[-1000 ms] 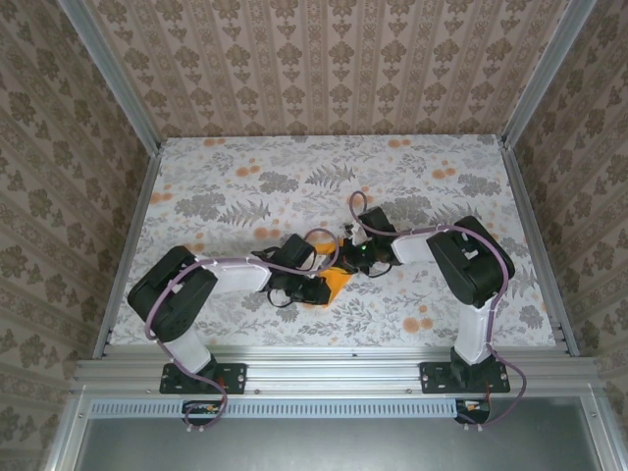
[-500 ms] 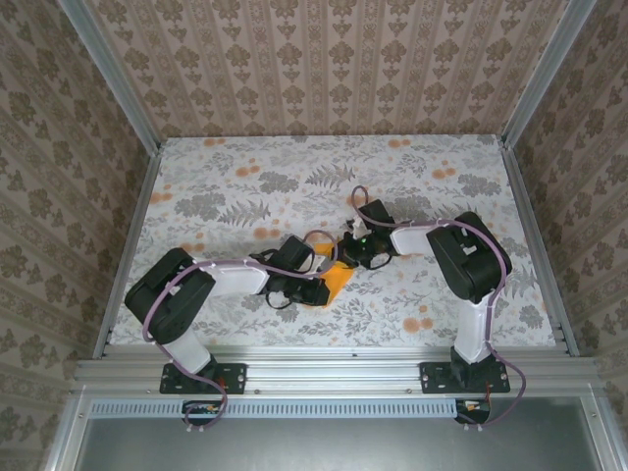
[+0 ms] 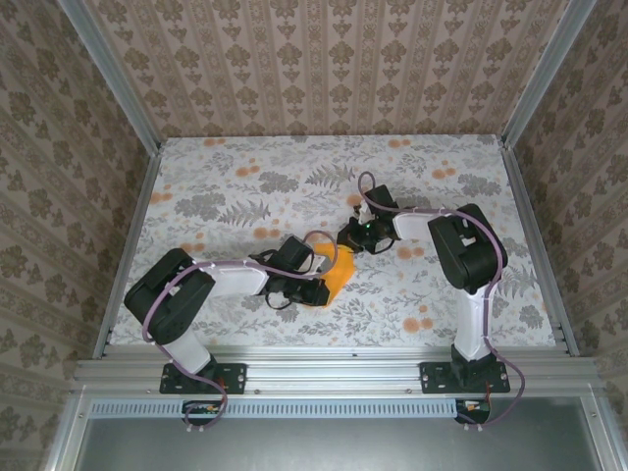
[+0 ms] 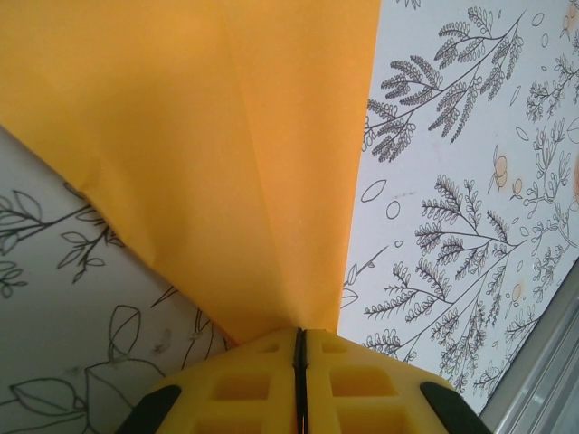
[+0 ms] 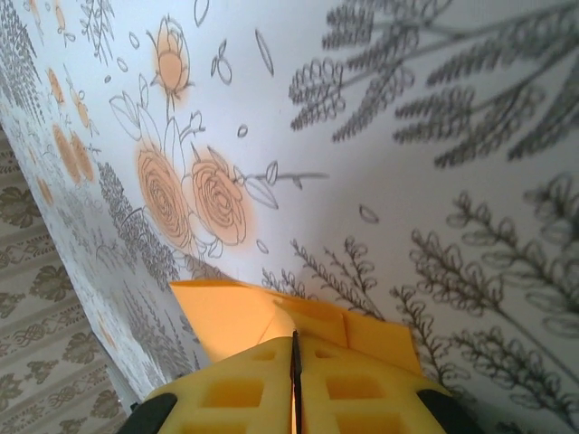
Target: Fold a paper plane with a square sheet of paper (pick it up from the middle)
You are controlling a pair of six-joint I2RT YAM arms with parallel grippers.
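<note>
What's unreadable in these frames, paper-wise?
- Top view: the left hand and right hand cover much of the orange paper; fold count unreadable.
- Left wrist view: paper runs off the top edge; the left hand hides the pinched tip.
- Right wrist view: the right hand covers all but a corner with one flap.

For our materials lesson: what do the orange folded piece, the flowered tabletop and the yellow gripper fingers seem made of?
The orange paper: thin matte paper; it holds sharp creases. The tabletop: a smooth printed covering, perhaps vinyl or paper; flat drawn plants, no visible weave. The fingers of the left gripper: probably matte plastic, moulded or printed, with square recesses.
</note>
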